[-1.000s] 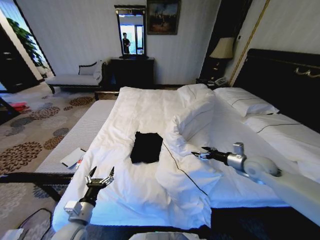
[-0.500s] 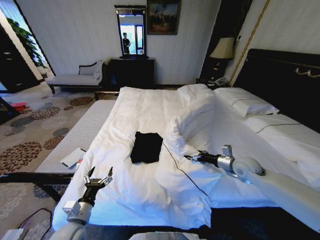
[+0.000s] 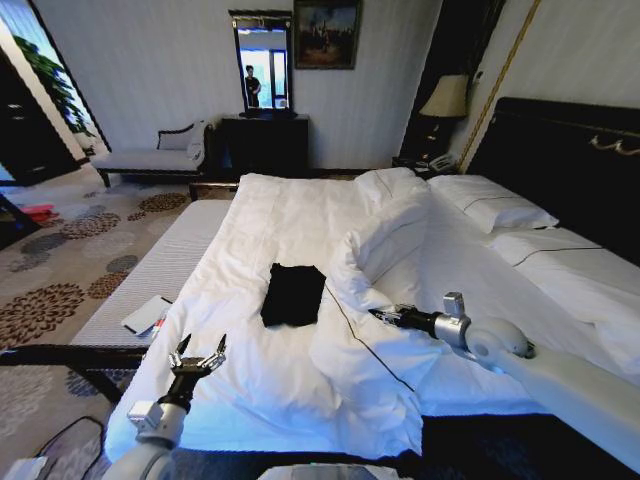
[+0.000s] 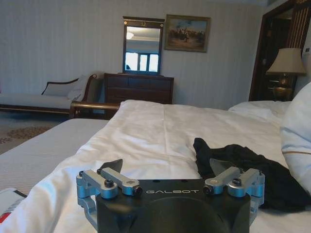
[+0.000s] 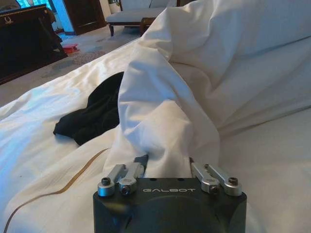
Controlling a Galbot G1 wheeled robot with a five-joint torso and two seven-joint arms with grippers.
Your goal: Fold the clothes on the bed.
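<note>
Item: small black fabric top (image 3: 293,294), limp and light, on the white-duveted bed (image 3: 270,215); we would pinch an edge. Left end effector (image 3: 199,362) released; right end effector (image 3: 378,315) closing on the white duvet fold (image 5: 160,121).

Black clothes (image 3: 293,294) flat on white bed (image 3: 300,215)

My head camera looks down across the bed (image 3: 300,215); each wrist camera sits low behind its gripper, both sharing the black top (image 4: 252,170) ahead.

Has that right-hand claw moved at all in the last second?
Yes. The right gripper has slid toward the black top, closing in across the white duvet.
</note>
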